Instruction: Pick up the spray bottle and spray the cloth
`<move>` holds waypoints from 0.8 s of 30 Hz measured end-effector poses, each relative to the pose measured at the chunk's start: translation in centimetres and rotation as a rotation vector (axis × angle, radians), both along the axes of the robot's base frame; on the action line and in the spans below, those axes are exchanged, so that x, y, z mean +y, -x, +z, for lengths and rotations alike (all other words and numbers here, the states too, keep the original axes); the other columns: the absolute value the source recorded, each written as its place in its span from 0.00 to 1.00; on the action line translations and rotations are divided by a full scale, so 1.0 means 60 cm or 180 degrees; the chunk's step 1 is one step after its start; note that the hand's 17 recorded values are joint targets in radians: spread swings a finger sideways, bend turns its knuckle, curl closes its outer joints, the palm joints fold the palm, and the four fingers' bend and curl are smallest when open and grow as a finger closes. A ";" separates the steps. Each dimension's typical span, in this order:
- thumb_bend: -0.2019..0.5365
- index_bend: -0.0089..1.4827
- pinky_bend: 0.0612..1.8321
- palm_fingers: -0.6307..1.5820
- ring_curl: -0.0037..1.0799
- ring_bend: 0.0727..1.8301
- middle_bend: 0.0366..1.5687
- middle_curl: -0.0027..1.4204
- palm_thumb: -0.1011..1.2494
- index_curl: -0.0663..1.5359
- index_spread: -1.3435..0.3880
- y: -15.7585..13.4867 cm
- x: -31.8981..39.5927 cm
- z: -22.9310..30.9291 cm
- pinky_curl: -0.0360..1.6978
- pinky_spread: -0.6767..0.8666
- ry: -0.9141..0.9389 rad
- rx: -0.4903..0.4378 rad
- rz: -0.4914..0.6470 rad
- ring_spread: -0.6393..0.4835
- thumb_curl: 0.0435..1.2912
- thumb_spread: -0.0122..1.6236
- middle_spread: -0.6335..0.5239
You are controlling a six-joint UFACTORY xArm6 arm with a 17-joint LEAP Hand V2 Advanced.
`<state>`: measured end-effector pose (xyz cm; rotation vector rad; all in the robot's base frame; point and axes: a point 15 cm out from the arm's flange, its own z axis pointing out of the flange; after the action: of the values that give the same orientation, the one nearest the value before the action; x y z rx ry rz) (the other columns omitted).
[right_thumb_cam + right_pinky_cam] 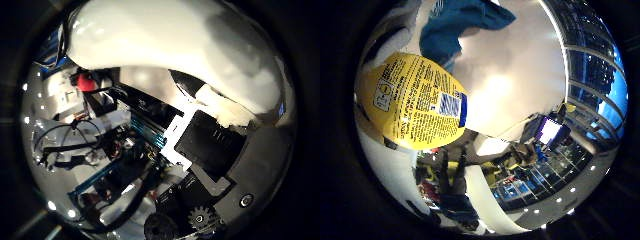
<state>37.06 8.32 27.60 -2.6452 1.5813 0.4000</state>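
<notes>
In the little finger side palm view, the spray bottle point(415, 102) fills much of the frame, its yellow printed label (with a small blue and white patch at one edge) lying close against the palm. Past it lies the white table point(520, 75), and on that surface, just beyond the bottle, sits the crumpled blue cloth point(457, 25), apart from the bottle. Farther out the room shows dark glazed walls with curved framing, a lit screen point(549, 131) and rows of small ceiling lights. In the thumb side palm view, a smooth white rounded body, seemingly the bottle's, presses close to the camera, and the hand point(215, 150) shows as black and white blocks with a small gear near the edge. Its fingers appear wrapped round the spray bottle, though the contact itself is not plainly seen. Behind them the room is cluttered with equipment, including a red object point(85, 82).
</notes>
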 end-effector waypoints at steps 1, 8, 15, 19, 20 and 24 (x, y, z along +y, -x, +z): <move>0.25 0.80 0.54 0.80 0.73 0.73 0.91 0.47 0.84 0.54 0.66 -0.011 0.022 0.015 0.87 0.35 -0.0166 -0.0121 -0.0034 0.38 0.55 0.61 0.46; 0.25 0.80 0.55 0.80 0.73 0.73 0.91 0.47 0.84 0.55 0.66 -0.055 0.176 0.104 0.87 0.35 -0.1173 -0.0612 -0.0175 0.38 0.55 0.60 0.46; 0.25 0.80 0.55 0.80 0.73 0.73 0.91 0.47 0.84 0.55 0.66 -0.077 0.314 0.164 0.88 0.35 -0.2102 -0.0830 -0.0115 0.38 0.55 0.59 0.46; 0.25 0.80 0.54 0.80 0.73 0.73 0.91 0.47 0.84 0.55 0.66 -0.089 0.369 0.163 0.88 0.35 -0.2543 -0.0904 0.0024 0.38 0.55 0.59 0.46; 0.25 0.80 0.54 0.80 0.73 0.73 0.91 0.47 0.84 0.55 0.66 -0.093 0.377 0.159 0.88 0.35 -0.2632 -0.0921 0.0056 0.38 0.55 0.59 0.46; 0.25 0.80 0.54 0.80 0.73 0.73 0.91 0.47 0.84 0.55 0.66 -0.110 0.408 0.132 0.88 0.35 -0.2986 -0.0938 0.0087 0.38 0.56 0.59 0.47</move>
<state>43.65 32.80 35.50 -1.8817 0.9242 0.5454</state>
